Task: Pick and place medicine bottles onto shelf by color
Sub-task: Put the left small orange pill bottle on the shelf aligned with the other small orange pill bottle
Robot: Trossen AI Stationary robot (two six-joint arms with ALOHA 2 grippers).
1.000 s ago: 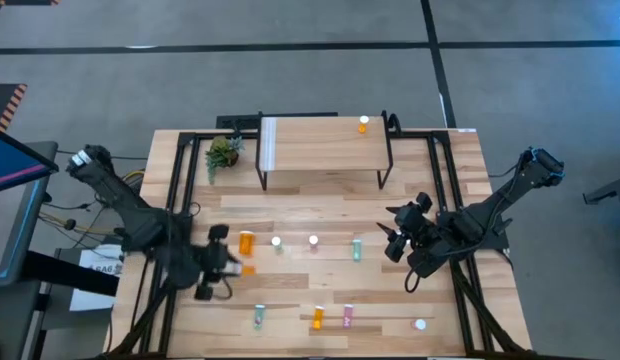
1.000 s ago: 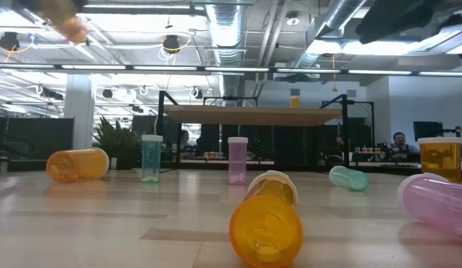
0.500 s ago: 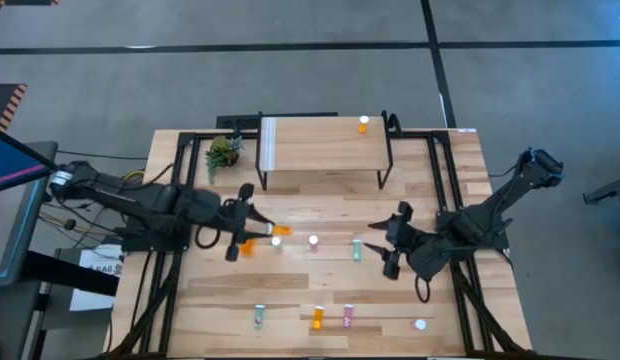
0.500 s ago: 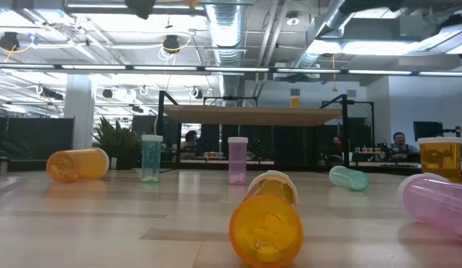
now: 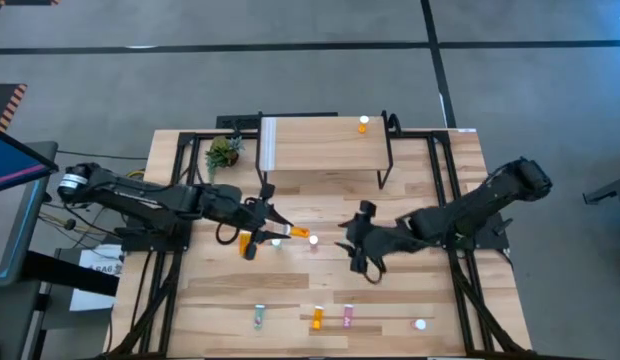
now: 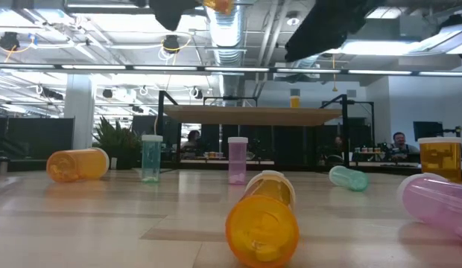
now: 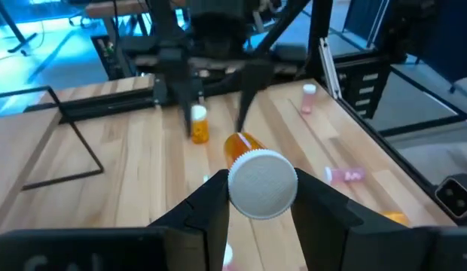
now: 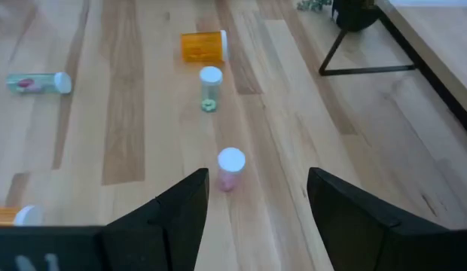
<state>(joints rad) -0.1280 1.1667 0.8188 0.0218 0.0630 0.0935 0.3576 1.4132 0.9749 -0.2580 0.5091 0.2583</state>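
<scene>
My left gripper hangs above the table's middle, shut on an orange medicine bottle with a white cap. Facing it from the right, my right gripper is open and holds nothing; an upright pink bottle stands ahead of its fingers. Beyond that stand an upright teal bottle and a lying orange one. The shelf stands at the far side on black legs, with one orange bottle upright on its right end. My left gripper pinches the orange bottle at its white cap end between its two fingers. The fingers come about level from the table's left and lie along the bottle. The orange body sticks out past the fingertips, lifted clear of the table.
Near the front edge lie a teal bottle, an orange one and a pink one, with a white-capped one to their right. A small green plant stands left of the shelf. Another teal bottle lies on the table.
My left gripper has swung from the near left toward the table's middle and right, turning as it went, carrying the orange bottle clear of the table. My right gripper has moved toward the table's left and a little down, staying open.
</scene>
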